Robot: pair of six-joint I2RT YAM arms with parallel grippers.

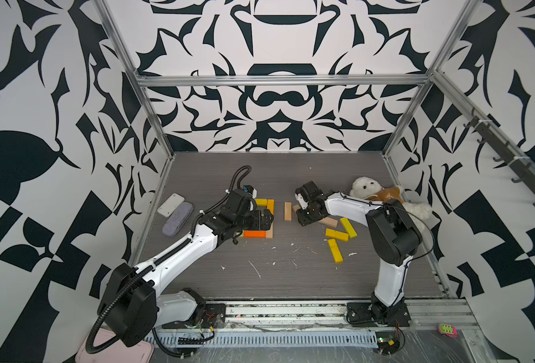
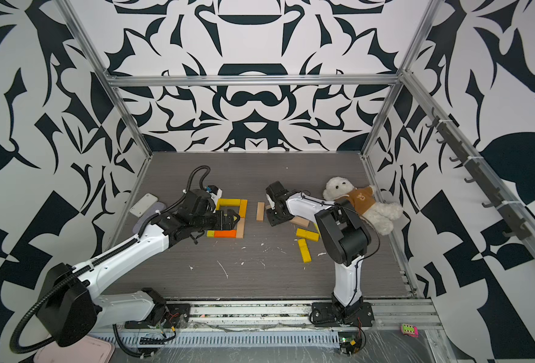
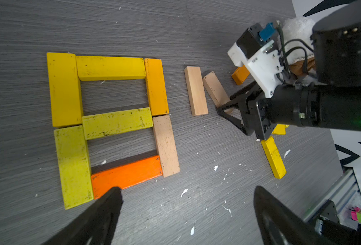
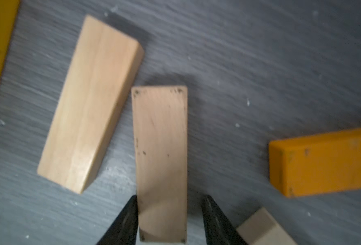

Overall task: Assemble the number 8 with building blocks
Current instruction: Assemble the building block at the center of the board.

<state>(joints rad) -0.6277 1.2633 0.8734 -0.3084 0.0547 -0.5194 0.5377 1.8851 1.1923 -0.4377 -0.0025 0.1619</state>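
Seven building blocks lie joined flat as a figure 8: yellow ones [image 3: 64, 89], an orange one [image 3: 126, 175] and a tan one [image 3: 165, 146]. In both top views my left gripper [image 1: 267, 220] [image 2: 233, 220] hovers over the figure. It is open [image 3: 187, 188] with nothing held between its fingers. My right gripper [image 4: 170, 196] straddles a tan block [image 4: 160, 148] lying on the table. One finger touches the block and a gap shows at the other. A second loose tan block [image 4: 90, 101] [image 1: 287, 211] lies beside it, just right of the figure.
Loose yellow blocks [image 1: 335, 250] [image 1: 337, 234] [image 1: 348, 227] and a tan one [image 1: 329, 221] lie by the right arm; an orange-yellow one [image 4: 324, 161] is close to the right gripper. A plush bear [image 1: 382, 195] sits at the back right. White [image 1: 171, 204] and grey [image 1: 177, 218] cases lie at the left edge.
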